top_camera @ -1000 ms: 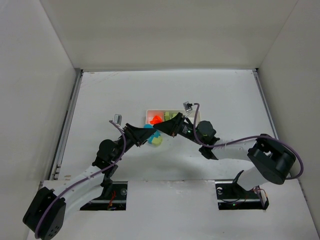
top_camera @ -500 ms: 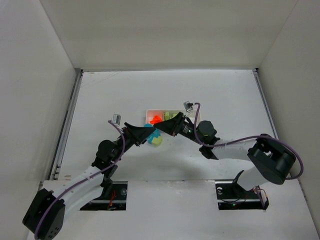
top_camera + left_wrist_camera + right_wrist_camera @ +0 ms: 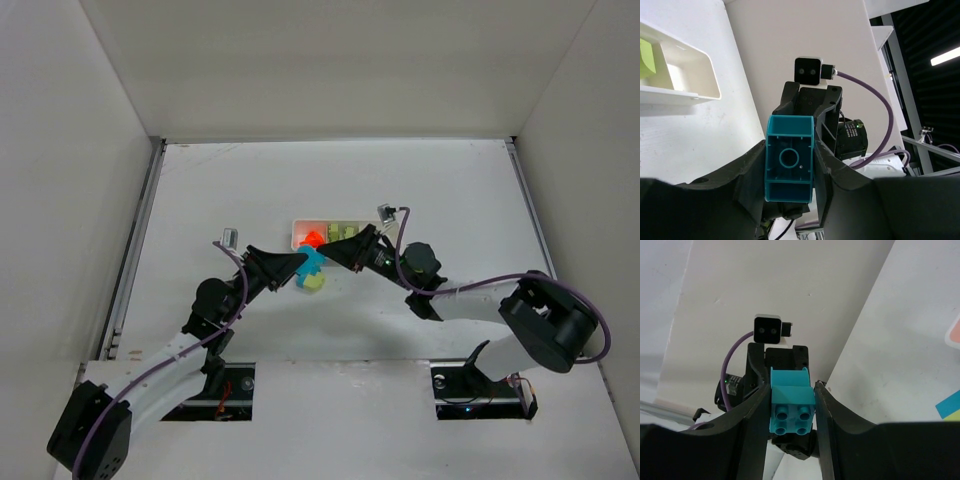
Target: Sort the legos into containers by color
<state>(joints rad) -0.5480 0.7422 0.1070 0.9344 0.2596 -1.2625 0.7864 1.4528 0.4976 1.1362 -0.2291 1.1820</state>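
A teal-blue lego (image 3: 310, 262) hangs in the air between my two grippers, just in front of the white tray (image 3: 345, 221). My left gripper (image 3: 299, 266) is shut on it; the left wrist view shows its hollow underside (image 3: 789, 157) tight between both fingers. My right gripper (image 3: 324, 256) meets it from the other side; the right wrist view shows its studded face (image 3: 792, 407) between those fingers, with at most a sliver of gap on one side. An orange-red lego (image 3: 311, 238) and yellow-green legos (image 3: 345, 232) lie in the tray. A yellow-green lego (image 3: 314, 283) lies on the table below the grippers.
The tray's end compartment (image 3: 690, 75) shows in the left wrist view, with a yellow-green piece (image 3: 645, 57) at the frame edge. White walls enclose the table on the left, the back and the right. The arm bases sit at the near edge.
Both wrists have drawn slightly apart, the left to the left and the right to the right. More of the teal lego now shows between the fingertips.
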